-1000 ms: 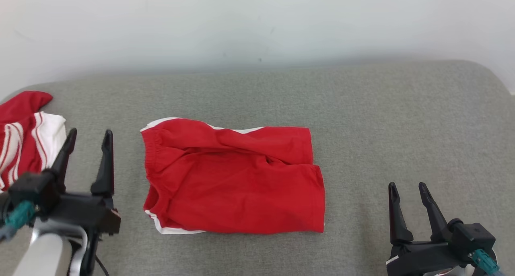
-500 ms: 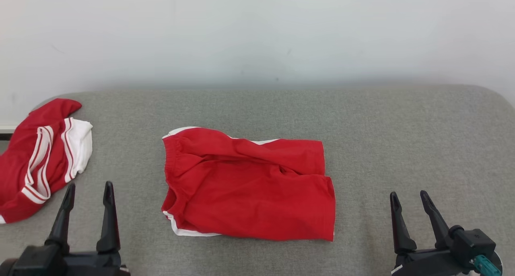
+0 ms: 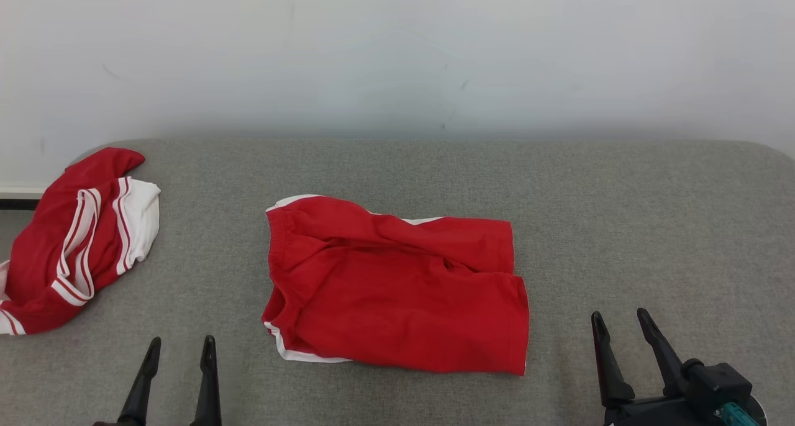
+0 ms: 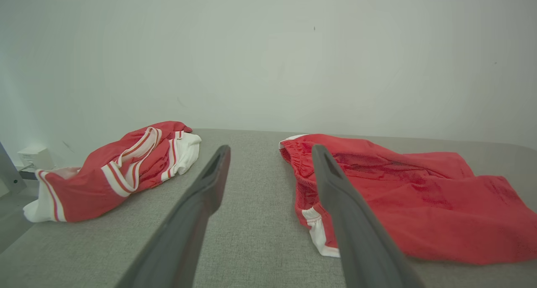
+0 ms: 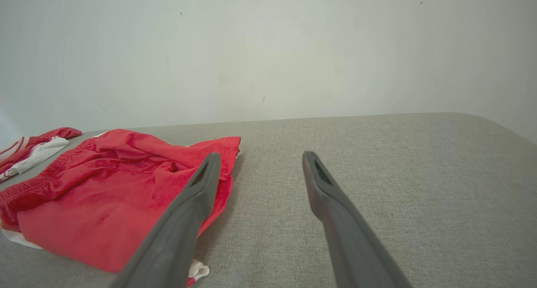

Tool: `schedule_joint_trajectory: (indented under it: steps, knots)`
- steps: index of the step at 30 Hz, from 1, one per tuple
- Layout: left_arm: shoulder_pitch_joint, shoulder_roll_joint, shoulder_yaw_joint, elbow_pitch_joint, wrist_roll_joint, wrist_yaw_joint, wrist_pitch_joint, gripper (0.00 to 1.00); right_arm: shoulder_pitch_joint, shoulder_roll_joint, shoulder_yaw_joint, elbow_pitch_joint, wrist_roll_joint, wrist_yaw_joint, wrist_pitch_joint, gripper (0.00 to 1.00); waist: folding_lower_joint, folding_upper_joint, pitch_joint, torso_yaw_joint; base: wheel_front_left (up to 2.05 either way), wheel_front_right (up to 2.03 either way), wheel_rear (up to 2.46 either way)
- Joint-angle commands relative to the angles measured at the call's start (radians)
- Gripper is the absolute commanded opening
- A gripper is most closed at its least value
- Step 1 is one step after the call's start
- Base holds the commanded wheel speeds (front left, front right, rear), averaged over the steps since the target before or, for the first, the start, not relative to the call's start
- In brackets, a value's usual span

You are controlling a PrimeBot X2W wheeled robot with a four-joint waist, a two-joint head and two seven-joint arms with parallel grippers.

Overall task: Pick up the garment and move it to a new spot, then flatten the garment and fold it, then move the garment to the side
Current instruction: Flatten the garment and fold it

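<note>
Red garment (image 3: 397,295) at mid-frame, untouched

Grey fabric surface (image 3: 652,215) across lower two thirds of head view, pale wall (image 3: 397,53) above. At centre, slightly below middle, the red garment: elastic waistband along its left edge, white trim at upper left and lower left corners, creases across upper half, smoother lower half.

At lower left of head view, left gripper (image 3: 181,345), fingers pointing up frame, spread apart with nothing between them, well left of the red garment and over bare grey cloth. In left wrist view, same left gripper (image 4: 270,151) with jaws wide, red garment (image 4: 419,204) at right of frame, partly behind the right-hand finger.

At lower right of head view, right gripper (image 3: 620,317), likewise spread and empty, near the garment's lower right corner but apart from it. In right wrist view, right gripper (image 5: 261,155) wide open, red garment (image 5: 105,195) at lower left of frame.

At far left of head view, bunched striped garment (image 3: 74,246), red and white, by the surface's edge, well apart from the red garment; also at left of left wrist view (image 4: 121,170).
</note>
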Motion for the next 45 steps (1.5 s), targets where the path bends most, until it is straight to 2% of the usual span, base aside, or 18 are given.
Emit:
schedule_joint_trajectory:
  steps: [1, 12, 18, 29, 30, 31, 32, 33, 39, 45]
  knots:
    - [0.017, -0.007, -0.003, 0.011, 0.016, -0.006, -0.003, 1.0, 0.013, -0.011, 0.008, 0.003, 0.003, -0.002, 0.0, 1.0, 0.0001, 0.0, 0.003, -0.001, 0.0, 0.0, 0.0]
    - [-0.004, -0.026, 0.001, 0.057, 0.037, -0.024, -0.003, 1.0, 0.003, -0.033, 0.071, 0.019, 0.015, -0.002, 0.004, 1.0, 0.0001, 0.0, 0.019, -0.001, 0.0, 0.0, 0.0]
    - [-0.025, -0.03, 0.011, 0.057, 0.048, -0.03, -0.003, 1.0, -0.031, -0.044, 0.158, 0.035, 0.046, -0.002, 0.027, 1.0, 0.0001, 0.0, 0.029, 0.011, 0.0, 0.0, 0.0]
    - [-0.043, -0.048, -0.009, 0.067, 0.047, -0.031, -0.003, 1.0, -0.131, -0.065, 0.31, 0.262, 0.14, -0.002, 0.049, 1.0, 0.0001, 0.0, 0.057, 0.067, 0.0, 0.0, 0.0]
    - [-0.045, -0.049, -0.01, 0.069, 0.046, -0.031, -0.003, 1.0, -0.14, -0.062, 0.32, 0.283, 0.153, -0.002, 0.045, 0.84, 0.0001, 0.0, 0.059, 0.07, 0.0, 0.0, 0.0]
    - [-0.046, -0.05, -0.011, 0.07, 0.046, -0.032, -0.003, 1.0, -0.15, -0.061, 0.33, 0.304, 0.163, -0.002, 0.044, 0.32, 0.0001, 0.0, 0.06, 0.072, 0.0, 0.0, 0.0]
    - [-0.046, -0.051, -0.012, 0.073, 0.045, -0.032, -0.003, 1.0, -0.162, -0.059, 0.338, 0.321, 0.176, -0.002, 0.04, 0.02, 0.0001, 0.0, 0.062, 0.073, 0.0, 0.0, 0.0]
    - [-0.046, -0.051, -0.012, 0.076, 0.044, -0.032, -0.003, 1.0, -0.173, -0.055, 0.346, 0.338, 0.183, -0.002, 0.034, 0.0, 0.0001, 0.0, 0.064, 0.074, 0.0, 0.0, 0.0]
    - [-0.041, -0.054, -0.019, 0.086, 0.041, -0.031, -0.003, 1.0, -0.213, -0.072, 0.384, 0.377, 0.219, -0.002, 0.007, 0.0, 0.0001, 0.0, 0.064, 0.054, 0.0, 0.0, 0.0]
    - [-0.027, -0.059, -0.024, 0.096, 0.033, -0.031, -0.003, 1.0, -0.131, -0.108, 0.393, 0.298, 0.223, -0.002, -0.001, 0.0, 0.0001, 0.0, 0.049, 0.016, 0.0, 0.0, 0.0]
